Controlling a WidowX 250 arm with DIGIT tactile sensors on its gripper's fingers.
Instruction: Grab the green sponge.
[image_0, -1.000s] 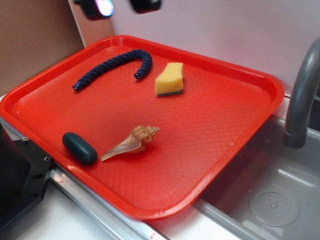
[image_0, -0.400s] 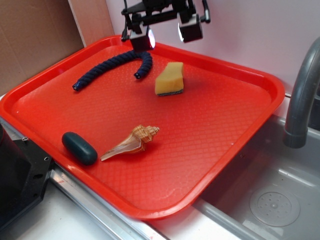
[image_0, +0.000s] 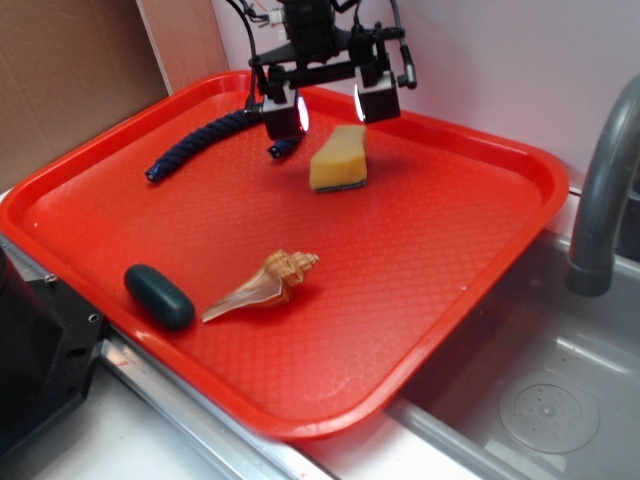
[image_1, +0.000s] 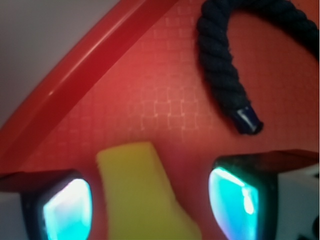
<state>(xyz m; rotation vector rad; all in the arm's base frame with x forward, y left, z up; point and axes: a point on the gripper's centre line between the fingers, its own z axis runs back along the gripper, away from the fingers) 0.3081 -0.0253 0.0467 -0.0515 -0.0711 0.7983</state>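
Note:
The green sponge (image_0: 339, 160) is a small yellow foam block with a thin dark green layer along its near bottom edge. It lies at the back middle of the red tray (image_0: 470, 260). My gripper (image_0: 330, 108) hangs open just above and behind it, one finger on each side. In the wrist view the sponge (image_1: 142, 195) shows as a yellow block between my two glowing fingertips (image_1: 67, 207), apart from both. My gripper (image_1: 150, 207) holds nothing.
A dark blue rope (image_0: 200, 143) curves at the tray's back left; its end (image_1: 245, 120) lies close to my right finger. A seashell (image_0: 265, 285) and a smooth dark green oval lump (image_0: 159, 296) lie near the front left. A sink and grey faucet (image_0: 605, 190) stand right.
My gripper has come down from the top edge toward the tray and now hangs open just over the sponge. The objects on the tray have not moved.

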